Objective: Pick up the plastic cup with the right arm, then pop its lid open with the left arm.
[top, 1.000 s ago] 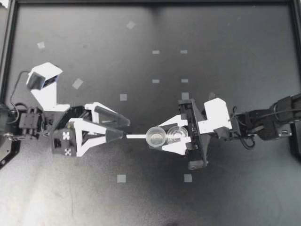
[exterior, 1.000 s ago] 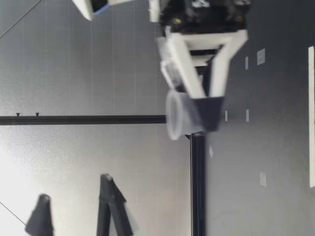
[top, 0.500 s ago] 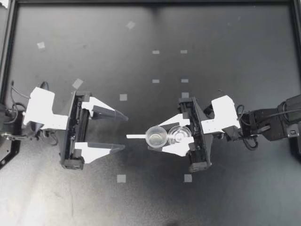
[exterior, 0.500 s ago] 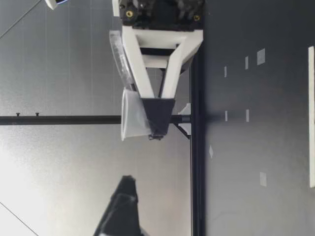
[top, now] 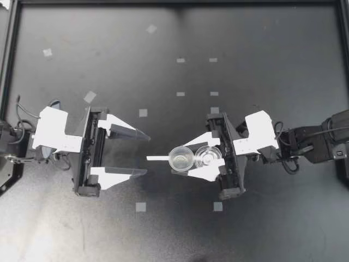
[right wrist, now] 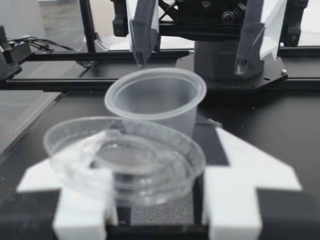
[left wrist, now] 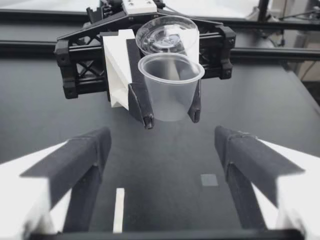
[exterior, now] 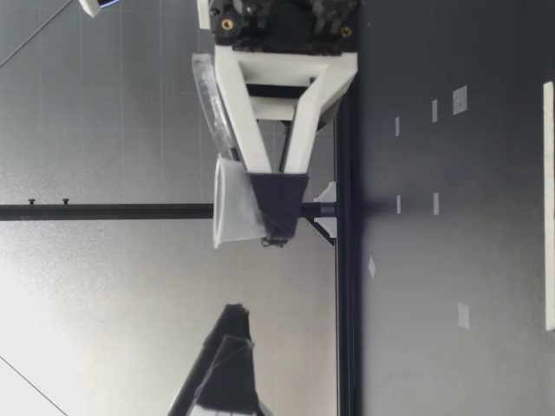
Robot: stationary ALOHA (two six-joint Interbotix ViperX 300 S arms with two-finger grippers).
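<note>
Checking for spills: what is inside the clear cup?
The cup looks empty; from above its bare bottom shows. From the right wrist, the clear lid partly hides its lower part.

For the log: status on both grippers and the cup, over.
Left gripper open, short of cup. Right gripper shut on cup, lid open, off the table. Nothing between grippers.

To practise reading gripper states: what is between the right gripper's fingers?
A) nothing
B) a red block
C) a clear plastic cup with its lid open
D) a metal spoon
C: the right gripper presses from both sides on the clear plastic cup, with the lid lying open behind it.
</note>
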